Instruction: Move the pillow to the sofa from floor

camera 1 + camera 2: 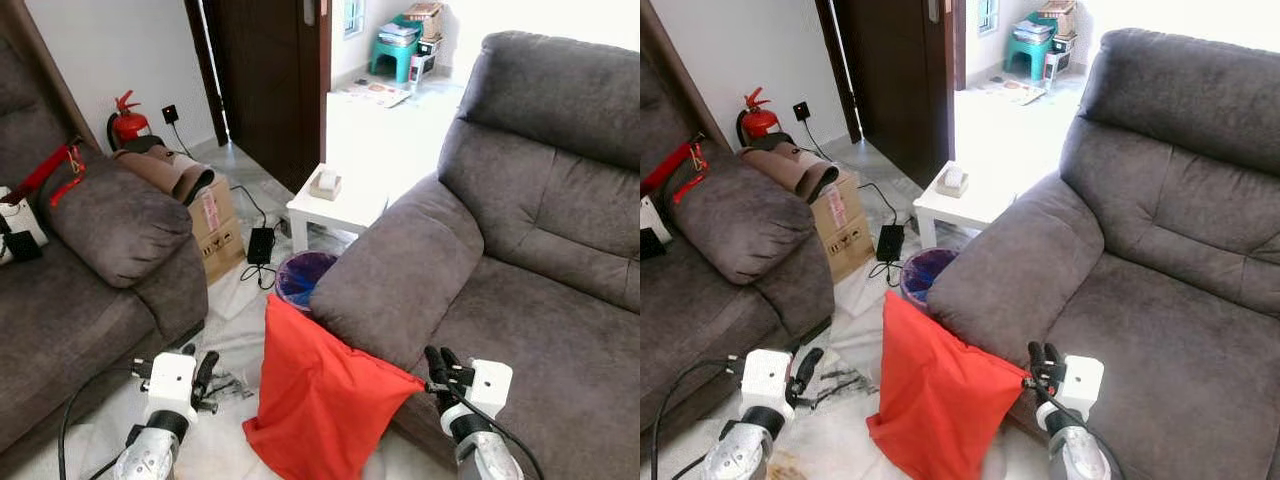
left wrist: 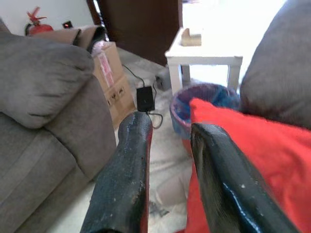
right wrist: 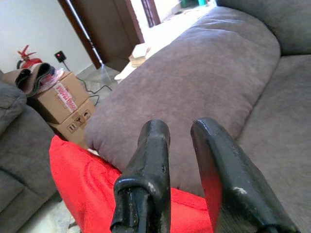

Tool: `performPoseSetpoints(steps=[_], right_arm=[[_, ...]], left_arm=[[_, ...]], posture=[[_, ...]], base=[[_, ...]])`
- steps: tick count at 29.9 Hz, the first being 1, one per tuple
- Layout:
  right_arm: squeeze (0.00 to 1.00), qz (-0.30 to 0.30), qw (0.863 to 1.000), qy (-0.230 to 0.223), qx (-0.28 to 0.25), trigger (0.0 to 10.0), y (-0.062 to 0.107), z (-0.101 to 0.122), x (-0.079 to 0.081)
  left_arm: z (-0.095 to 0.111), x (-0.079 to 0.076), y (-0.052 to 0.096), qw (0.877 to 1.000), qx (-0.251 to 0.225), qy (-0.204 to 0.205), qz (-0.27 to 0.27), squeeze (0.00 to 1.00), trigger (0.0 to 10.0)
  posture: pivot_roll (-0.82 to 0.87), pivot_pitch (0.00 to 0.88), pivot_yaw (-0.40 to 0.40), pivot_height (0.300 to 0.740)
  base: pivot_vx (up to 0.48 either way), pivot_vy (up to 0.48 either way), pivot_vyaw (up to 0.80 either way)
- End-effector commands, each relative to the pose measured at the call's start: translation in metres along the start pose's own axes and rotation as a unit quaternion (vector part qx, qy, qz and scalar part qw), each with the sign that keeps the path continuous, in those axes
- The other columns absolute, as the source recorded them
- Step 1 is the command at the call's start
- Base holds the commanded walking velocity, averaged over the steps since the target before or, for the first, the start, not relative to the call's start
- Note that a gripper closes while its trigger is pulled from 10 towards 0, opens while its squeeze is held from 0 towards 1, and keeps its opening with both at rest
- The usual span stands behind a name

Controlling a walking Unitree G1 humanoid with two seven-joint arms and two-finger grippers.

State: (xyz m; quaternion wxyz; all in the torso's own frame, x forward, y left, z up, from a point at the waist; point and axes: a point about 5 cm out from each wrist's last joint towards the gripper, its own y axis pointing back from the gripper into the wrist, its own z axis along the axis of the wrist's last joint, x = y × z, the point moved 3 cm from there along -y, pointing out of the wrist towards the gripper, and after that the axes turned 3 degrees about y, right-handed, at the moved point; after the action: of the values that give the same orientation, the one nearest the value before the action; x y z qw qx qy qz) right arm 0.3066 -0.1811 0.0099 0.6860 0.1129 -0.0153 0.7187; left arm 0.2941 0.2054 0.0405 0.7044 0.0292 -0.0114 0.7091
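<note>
1. We take the red pillow [image 1: 315, 395] as our landmark: it stands on the floor [image 1: 235, 340], leaning against the front of the grey sofa's [image 1: 520, 310] armrest.
2. Far left of the pillow is a second grey sofa [image 1: 90, 270], with a red fire extinguisher [image 1: 126, 122] behind its armrest.
3. Our left tool [image 1: 200, 375] hovers just left of the pillow, apart from it, fingers [image 2: 127, 184] parted and holding nothing.
4. Behind it and left of the pillow is a cardboard box [image 1: 217, 232], with a black adapter [image 1: 261, 244] on the floor beside it.
5. Directly behind the pillow stands a bin [image 1: 303, 277], then a small white worktop [image 1: 335, 208].
6. Our right tool [image 1: 438, 366] sits at the pillow's right corner, beside the sofa's armrest, fingers [image 3: 150, 165] spread and empty.
</note>
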Motion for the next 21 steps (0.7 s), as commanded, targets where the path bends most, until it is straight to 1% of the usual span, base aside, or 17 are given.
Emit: performPoseSetpoints(steps=[1, 4, 5, 7, 8, 12, 15, 17, 20, 21], right_arm=[[0.00, -0.006, 1.000, -0.008, 0.000, 10.0, -0.003, 0.003, -0.001], [0.00, -0.012, 1.000, -0.004, 0.005, 10.0, -0.006, 0.004, -0.003], [0.00, -0.007, 1.000, -0.002, -0.005, 10.0, -0.006, 0.007, -0.002], [0.00, -0.007, 1.000, -0.005, -0.010, 10.0, -0.006, 0.009, -0.001], [0.00, -0.011, 1.000, -0.003, -0.008, 10.0, -0.007, 0.009, -0.002], [0.00, -0.006, 1.000, -0.001, -0.003, 10.0, -0.007, 0.008, 0.000], [0.00, -0.005, 1.000, -0.004, 0.009, 10.0, -0.007, 0.004, 0.002], [0.00, 0.001, 1.000, -0.009, 0.023, 10.0, -0.008, 0.000, 0.005], [0.00, -0.002, 1.000, 0.006, 0.022, 10.0, -0.007, 0.000, 0.005], [0.00, -0.002, 1.000, 0.006, 0.022, 10.0, -0.007, 0.000, 0.005]], left_arm=[[0.005, 0.004, -0.004, 1.000, -0.004, 0.006, 0.013, 0.00, 10.0], [0.009, 0.005, -0.008, 1.000, -0.004, 0.008, 0.013, 0.00, 10.0], [0.011, 0.005, -0.009, 1.000, -0.004, 0.009, 0.012, 0.00, 10.0], [0.010, 0.004, -0.010, 1.000, -0.001, 0.012, 0.010, 0.00, 10.0], [0.009, 0.003, -0.010, 1.000, 0.008, 0.015, 0.005, 0.00, 10.0], [0.004, -0.001, -0.007, 1.000, 0.018, 0.024, -0.002, 0.00, 10.0], [0.004, -0.004, -0.005, 0.999, 0.017, 0.029, -0.002, 0.00, 10.0], [0.004, -0.006, -0.004, 0.999, 0.017, 0.030, -0.003, 0.00, 10.0], [0.004, -0.006, -0.004, 0.999, 0.021, 0.032, -0.004, 0.00, 10.0], [0.004, -0.006, -0.004, 0.999, 0.021, 0.032, -0.004, 0.00, 10.0]], posture=[[-0.04, 0.096, 0.058, 0.730], [-0.03, 0.103, 0.057, 0.715], [-0.03, 0.107, 0.056, 0.710], [-0.03, 0.107, 0.056, 0.710], [-0.03, 0.115, 0.055, 0.710], [-0.03, 0.123, 0.053, 0.710], [-0.03, 0.126, 0.053, 0.710], [-0.02, 0.132, 0.052, 0.695], [-0.03, 0.135, 0.051, 0.670], [-0.03, 0.135, 0.051, 0.670]], base=[[0.000, 0.000, 0.00], [0.000, 0.000, 0.00], [0.000, 0.000, 0.00], [0.000, 0.000, 0.00], [0.000, 0.000, 0.00], [0.000, 0.000, 0.00], [0.000, 0.000, 0.00], [0.000, 0.000, 0.00], [0.000, 0.000, 0.00], [0.000, 0.000, 0.00]])
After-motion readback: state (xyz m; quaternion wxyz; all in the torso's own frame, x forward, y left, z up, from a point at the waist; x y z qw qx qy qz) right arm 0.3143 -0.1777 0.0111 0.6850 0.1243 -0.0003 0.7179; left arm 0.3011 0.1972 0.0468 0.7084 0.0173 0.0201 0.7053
